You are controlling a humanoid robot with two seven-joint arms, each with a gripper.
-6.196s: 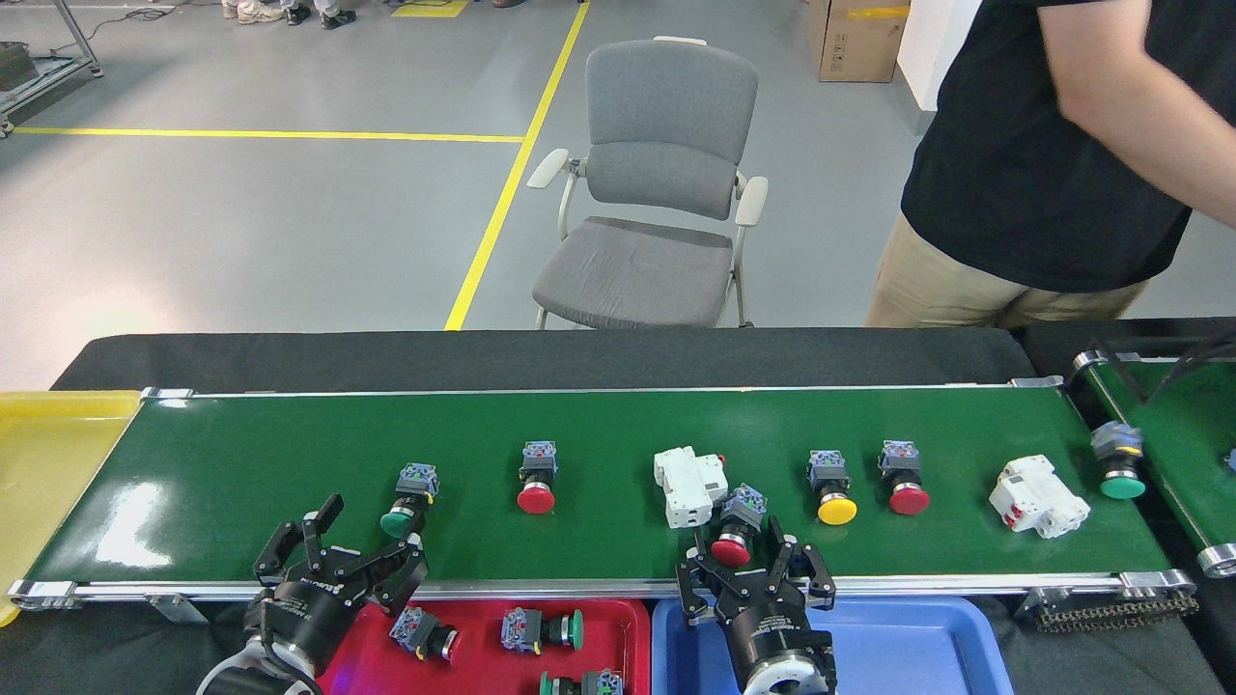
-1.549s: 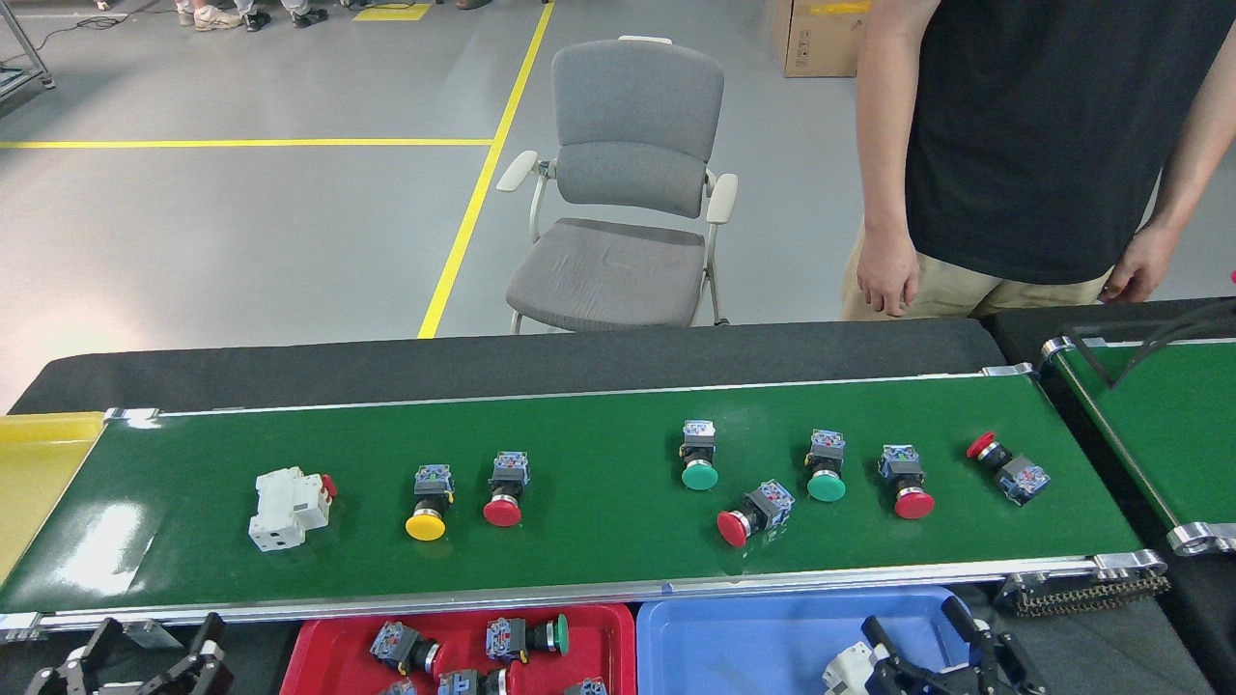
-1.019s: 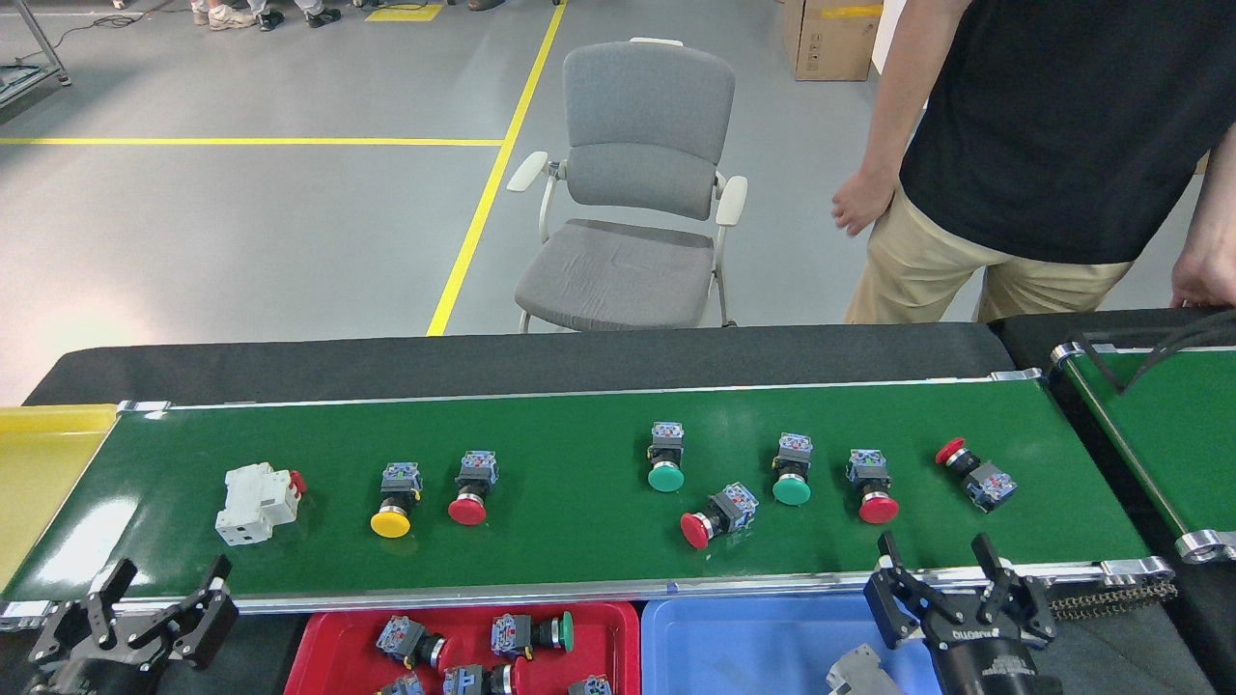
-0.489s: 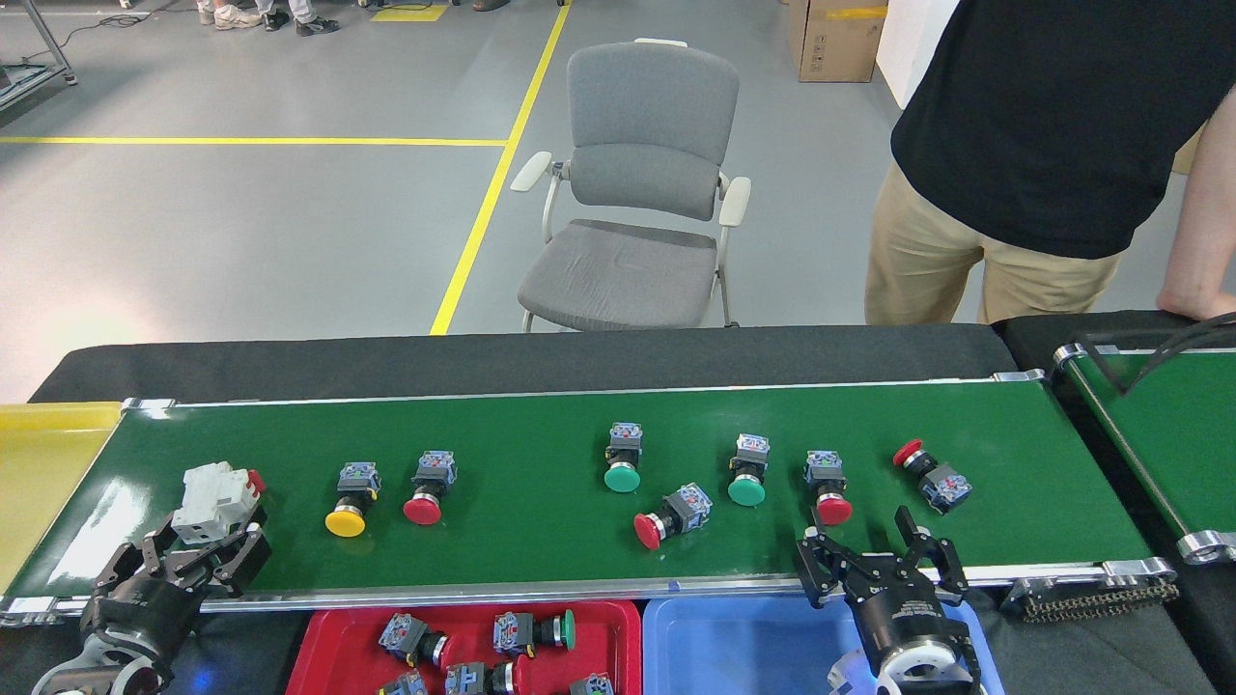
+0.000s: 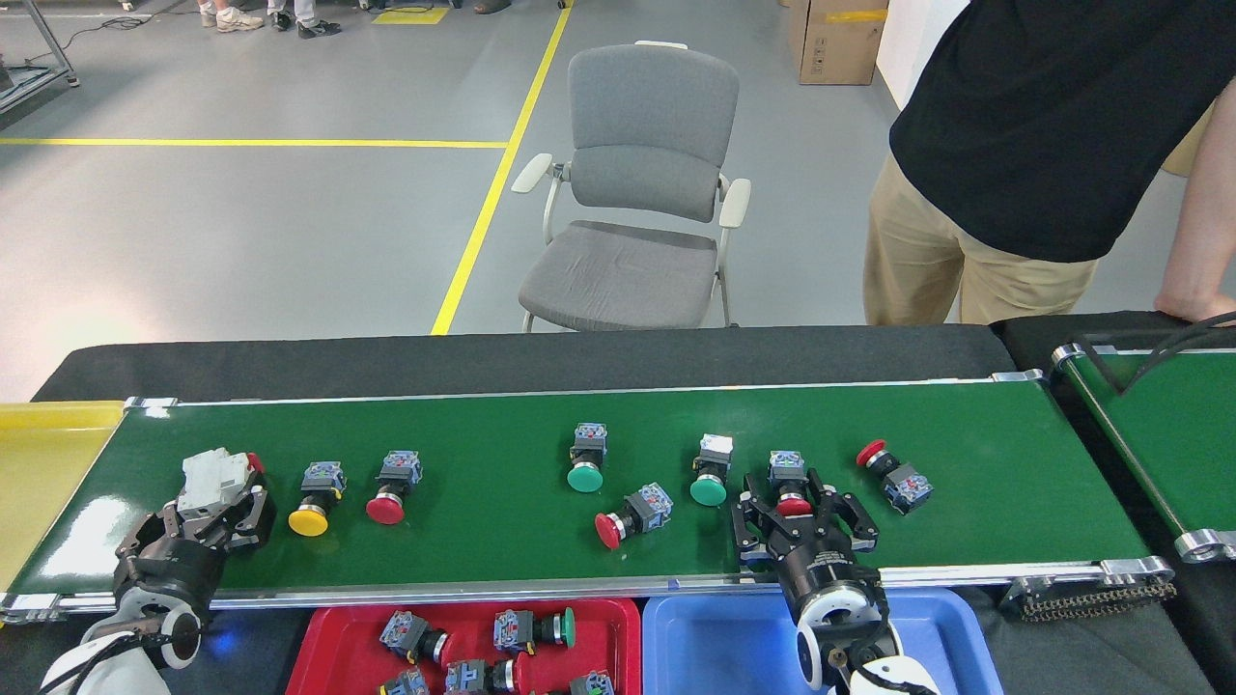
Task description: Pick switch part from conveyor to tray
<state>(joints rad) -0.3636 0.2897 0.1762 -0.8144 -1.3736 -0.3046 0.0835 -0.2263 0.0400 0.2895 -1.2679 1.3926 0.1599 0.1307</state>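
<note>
The conveyor (image 5: 502, 541) carries several switch parts. A white breaker-style part (image 5: 214, 472) lies at its left end, and my left gripper (image 5: 208, 516) is closed on it with a finger on each side. A red push-button part (image 5: 787, 480) stands right of centre, between the spread fingers of my open right gripper (image 5: 801, 521). More buttons on the belt are yellow (image 5: 314, 497), red (image 5: 391, 487), green (image 5: 586, 458), red lying on its side (image 5: 632, 516), green (image 5: 712, 470) and red lying on its side (image 5: 893, 473). The red tray (image 5: 328, 627) and the blue tray (image 5: 715, 647) sit below the belt's near rail.
The red tray holds several button parts. A yellow tray (image 5: 48, 454) lies past the belt's left end. A second green belt (image 5: 1159, 425) runs at the right. A person (image 5: 1043, 145) stands behind it, and a grey chair (image 5: 637, 193) is beyond the table.
The belt has carried the buttons leftward. My left gripper came down to grip the white part. My right gripper moved left from the blue tray to straddle a red button.
</note>
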